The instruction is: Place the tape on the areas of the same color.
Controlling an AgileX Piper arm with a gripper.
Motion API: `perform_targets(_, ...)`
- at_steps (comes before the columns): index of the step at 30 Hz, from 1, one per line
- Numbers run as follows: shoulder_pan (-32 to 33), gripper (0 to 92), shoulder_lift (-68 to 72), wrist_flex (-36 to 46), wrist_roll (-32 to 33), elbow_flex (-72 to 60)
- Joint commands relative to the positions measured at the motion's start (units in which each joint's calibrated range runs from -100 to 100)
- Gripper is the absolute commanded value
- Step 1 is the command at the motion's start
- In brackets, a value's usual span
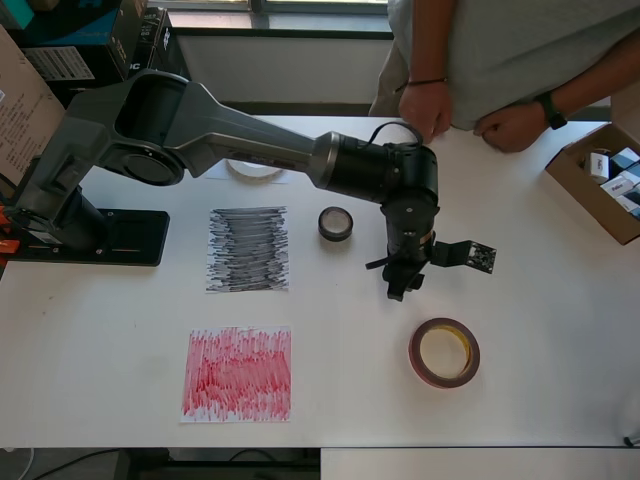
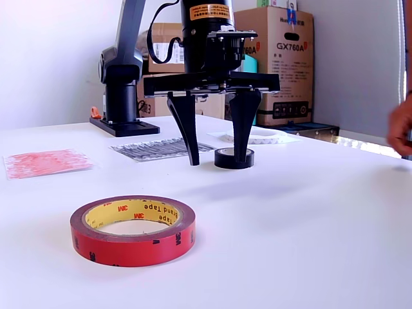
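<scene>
though near, black tape (image 2: 234,157) outside jaws

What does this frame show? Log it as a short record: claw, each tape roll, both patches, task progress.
claw: open, empty, hanging above the table, beside the black roll
black tape roll: on bare table, right of the black scribbled patch in the overhead view
red tape roll: flat on bare table, far from the red scribbled patch
whitish tape roll: behind the arm, partly hidden
progress: no roll on a scribbled patch yet
</scene>
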Motion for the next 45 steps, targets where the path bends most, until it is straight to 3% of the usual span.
perform_targets(1, 0.83, 59.5, 0.24, -0.75, -5.42, 2.27)
perform_targets(11, 5.41, 59.5, -9.68, -1.68, -16.72, 14.63)
perform_targets(26, 6.75, 59.5, -16.88, -4.06, -19.51, 30.89)
perform_targets(45, 7.38, 59.5, -16.32, -4.06, -20.00, 31.71)
